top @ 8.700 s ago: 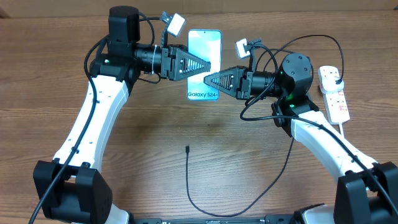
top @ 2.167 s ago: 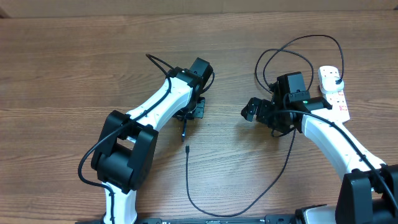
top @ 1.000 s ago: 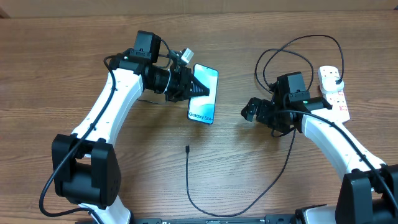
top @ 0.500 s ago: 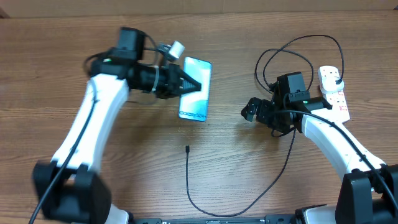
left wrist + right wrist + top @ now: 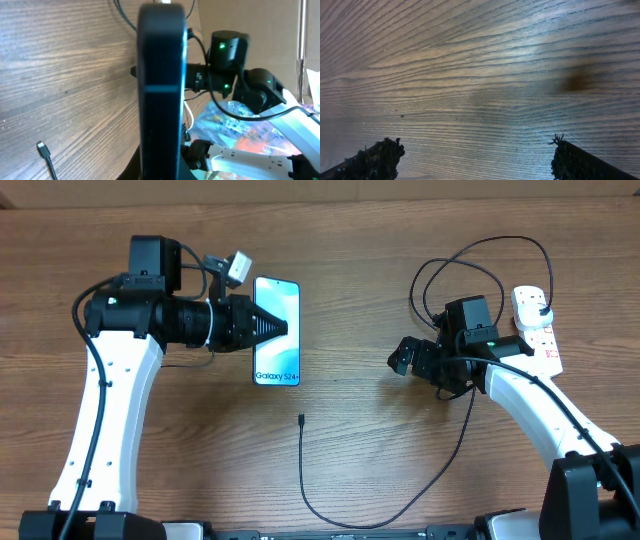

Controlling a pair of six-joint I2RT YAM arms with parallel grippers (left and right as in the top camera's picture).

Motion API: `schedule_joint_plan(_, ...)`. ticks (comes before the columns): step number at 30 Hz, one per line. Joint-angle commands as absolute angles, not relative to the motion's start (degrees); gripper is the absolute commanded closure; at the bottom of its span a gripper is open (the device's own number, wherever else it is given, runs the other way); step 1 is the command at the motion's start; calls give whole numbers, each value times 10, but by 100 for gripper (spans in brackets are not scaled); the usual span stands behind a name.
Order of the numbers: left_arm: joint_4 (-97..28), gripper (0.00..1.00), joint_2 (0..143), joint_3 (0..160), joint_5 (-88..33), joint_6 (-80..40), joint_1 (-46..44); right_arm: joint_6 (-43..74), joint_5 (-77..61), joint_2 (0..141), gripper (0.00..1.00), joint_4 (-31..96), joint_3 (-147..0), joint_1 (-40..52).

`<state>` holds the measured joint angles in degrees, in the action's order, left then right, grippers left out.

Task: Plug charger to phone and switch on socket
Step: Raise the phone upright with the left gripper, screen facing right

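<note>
The phone (image 5: 278,300) faces screen up over the table's left middle, its "Galaxy S24" text at the near end. My left gripper (image 5: 280,328) reaches in from the left and is shut on the phone's long edge. In the left wrist view the phone (image 5: 161,90) shows edge-on as a dark upright bar. The charger's connector tip (image 5: 301,418) lies on the table just below the phone, and its black cable (image 5: 330,520) loops right and runs up to the socket (image 5: 541,340). My right gripper (image 5: 477,165) points down at bare wood, open and holding nothing.
The black cable makes wide loops (image 5: 480,255) behind the right arm (image 5: 470,330) before reaching its plug (image 5: 540,302) in the white power strip at the far right edge. The left arm (image 5: 110,380) spans the table's left side.
My left arm has swung left with the phone held in it, and the phone has turned from tilted to square with the table. The right arm has let go of the phone and moved away; the cable has not moved.
</note>
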<state>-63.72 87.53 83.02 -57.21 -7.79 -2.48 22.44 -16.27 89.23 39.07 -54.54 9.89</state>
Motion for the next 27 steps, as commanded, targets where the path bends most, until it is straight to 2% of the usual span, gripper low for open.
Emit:
schedule_joint_plan(1, -614, 95, 868, 782, -611, -59, -22, 224, -159, 894, 0, 389, -548, 100)
schedule_joint_plan(8, -472, 96, 868, 676, -747, -90, -8, 224, -159, 894, 0, 389, -548, 100)
schedule_joint_plan(27, -437, 96, 868, 613, -739, -103, 21, 224, -159, 894, 0, 389, -548, 100)
